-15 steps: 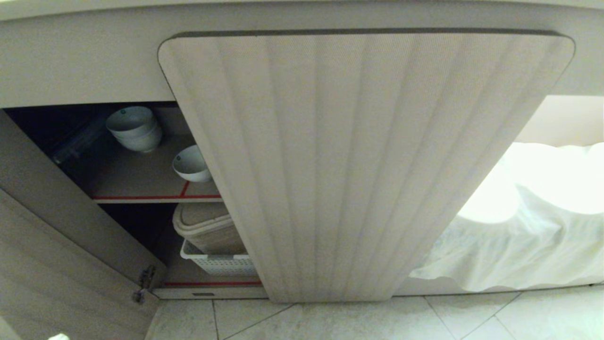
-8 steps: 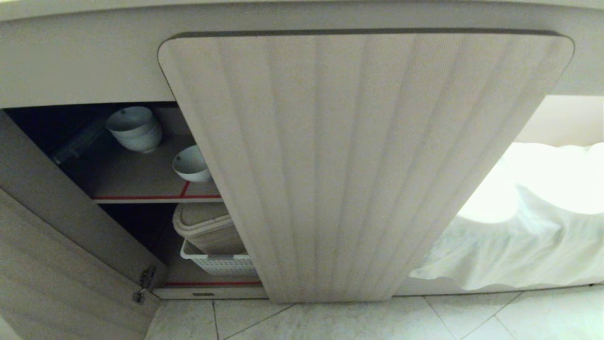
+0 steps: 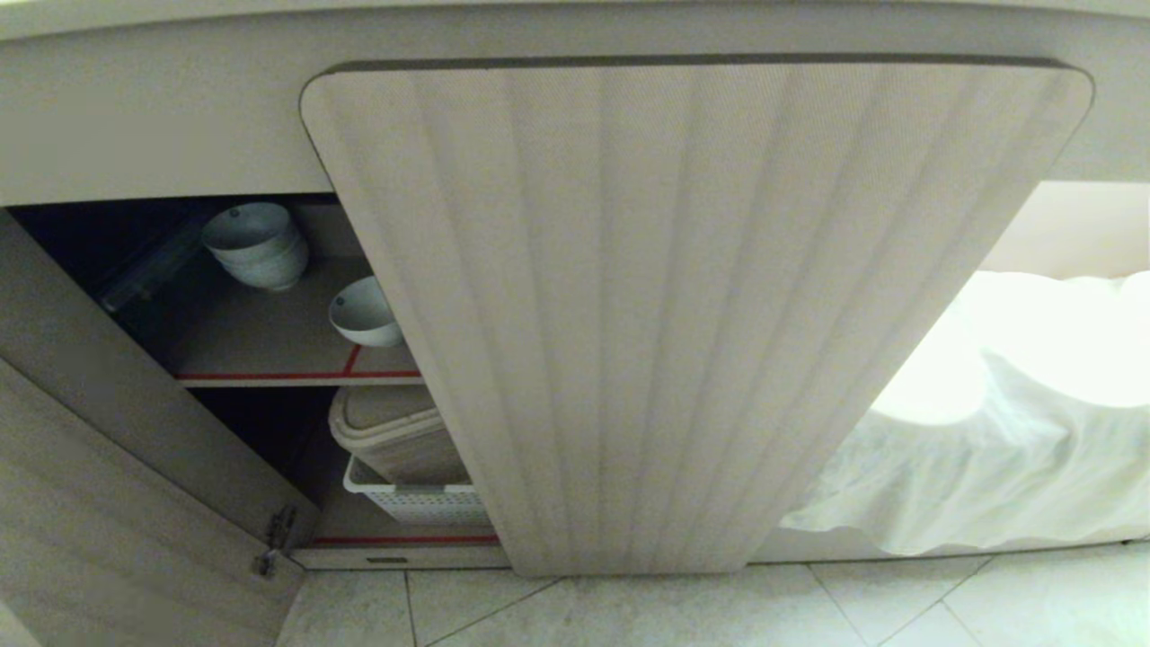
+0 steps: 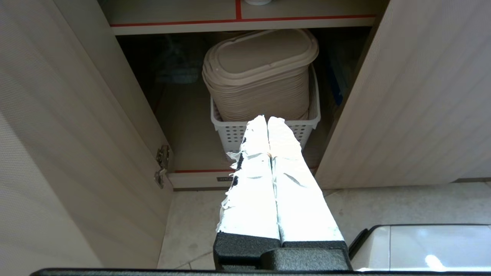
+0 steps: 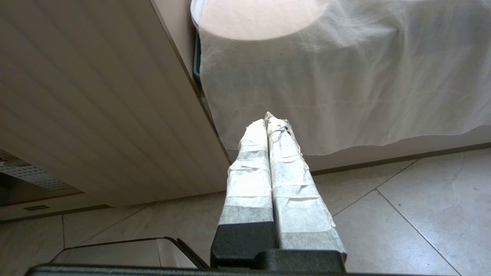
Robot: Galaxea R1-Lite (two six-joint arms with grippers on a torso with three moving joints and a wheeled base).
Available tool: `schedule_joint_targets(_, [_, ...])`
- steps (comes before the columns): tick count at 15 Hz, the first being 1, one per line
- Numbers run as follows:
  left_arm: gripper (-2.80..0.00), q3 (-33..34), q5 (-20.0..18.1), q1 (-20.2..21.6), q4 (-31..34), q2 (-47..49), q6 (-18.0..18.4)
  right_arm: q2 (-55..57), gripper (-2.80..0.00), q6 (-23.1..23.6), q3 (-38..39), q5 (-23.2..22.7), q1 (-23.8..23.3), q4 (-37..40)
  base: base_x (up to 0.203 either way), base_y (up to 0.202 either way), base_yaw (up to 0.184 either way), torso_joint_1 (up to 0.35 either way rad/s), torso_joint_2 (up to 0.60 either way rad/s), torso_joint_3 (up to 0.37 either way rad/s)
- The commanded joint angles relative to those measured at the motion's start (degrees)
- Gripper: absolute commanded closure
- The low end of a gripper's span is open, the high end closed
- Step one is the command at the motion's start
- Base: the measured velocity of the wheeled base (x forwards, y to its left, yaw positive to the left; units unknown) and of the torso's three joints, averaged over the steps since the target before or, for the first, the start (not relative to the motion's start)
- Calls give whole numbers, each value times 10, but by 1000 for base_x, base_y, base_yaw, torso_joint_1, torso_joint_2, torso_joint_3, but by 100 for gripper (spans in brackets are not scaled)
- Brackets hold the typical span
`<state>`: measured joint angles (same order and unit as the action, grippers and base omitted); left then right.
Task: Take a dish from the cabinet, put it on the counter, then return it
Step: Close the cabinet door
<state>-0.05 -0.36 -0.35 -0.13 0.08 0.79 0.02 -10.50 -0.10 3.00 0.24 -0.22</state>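
The cabinet [image 3: 269,377] stands with the left fluted door swung open and the right one shut. The dish [image 3: 364,312], a small white bowl, sits alone on the upper red-edged shelf [image 3: 296,376], close to its front edge. Its underside just shows in the left wrist view [image 4: 257,1]. My left gripper [image 4: 267,119] is shut and empty, low in front of the lower compartment and well below the dish. My right gripper [image 5: 267,119] is shut and empty, parked beside the right door [image 5: 96,96]. Neither gripper shows in the head view. The counter's top is out of view.
A stack of white bowls [image 3: 256,243] stands further back on the same shelf. On the lower shelf is a white perforated basket [image 4: 264,134] holding beige lidded tubs [image 4: 261,73]. The left door [image 3: 108,503] and the right door [image 3: 683,314] flank the opening. A white cloth [image 3: 988,431] hangs to the right.
A white tip of my left gripper showed at the bottom left corner of the head view a second ago; it has dropped out of sight. The bowls and doors have not moved.
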Motion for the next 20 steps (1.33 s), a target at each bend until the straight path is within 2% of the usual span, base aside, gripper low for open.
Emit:
schedule_joint_targets(1, [0, 0, 1, 0, 0, 0, 2, 0, 0, -1, 0, 0, 0, 0, 0, 0, 0, 0, 0, 0])
schedule_joint_targets(20, [0, 0, -3, 0, -1, 0, -7, 0, 0, -1, 0, 1, 0, 0, 0, 0, 0, 0, 0, 0])
